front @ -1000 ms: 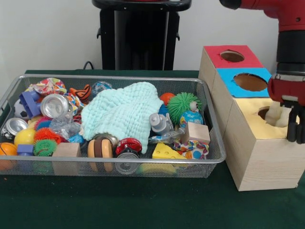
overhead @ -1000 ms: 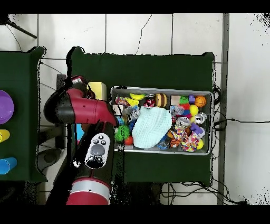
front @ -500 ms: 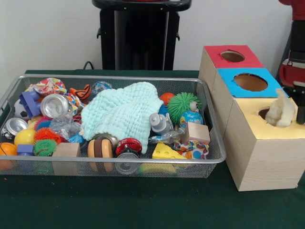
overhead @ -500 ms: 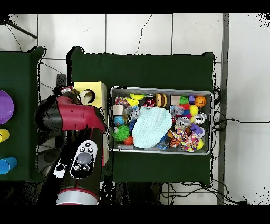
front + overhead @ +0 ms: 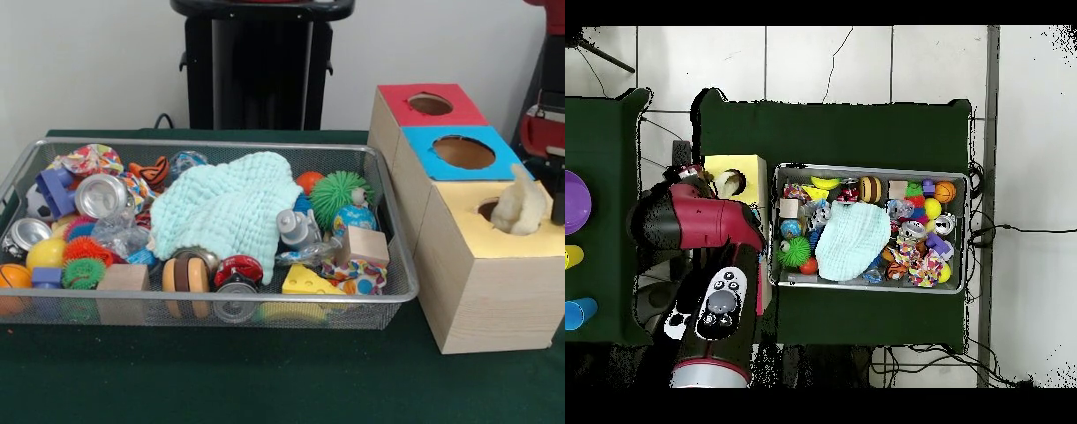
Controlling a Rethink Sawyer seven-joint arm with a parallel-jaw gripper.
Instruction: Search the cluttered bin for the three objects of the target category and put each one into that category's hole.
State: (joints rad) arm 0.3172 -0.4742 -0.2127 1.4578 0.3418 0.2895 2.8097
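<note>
**Cream toy lodged in the yellow hole, arm off to the side**

On the green-covered worktop (image 5: 221, 380), against a pale wall with a black pedestal behind, the wire bin (image 5: 26, 172) takes up the left and middle. At its left lie a silver can (image 5: 99, 194), a blue block (image 5: 55, 190) and an orange ball (image 5: 12, 276); a mint cloth (image 5: 225, 208) is heaped over the middle; further right sit a green spiky ball (image 5: 340, 194), a wooden cube (image 5: 364, 245) and a cheese wedge (image 5: 305, 281). Right of the bin stands the wooden box row with its red top (image 5: 402, 113), blue top (image 5: 433, 163) and yellow top (image 5: 516, 243). A cream stuffed toy (image 5: 519, 209) sticks up out of the yellow hole, half in. At the right edge the red arm (image 5: 543, 132) shows only in part, and the pincer's state cannot be told. From overhead, white floor tiles surround the worktop.

Compared with half a second ago, bin and toy are unchanged; the arm has shifted sideways, away from the box.
</note>
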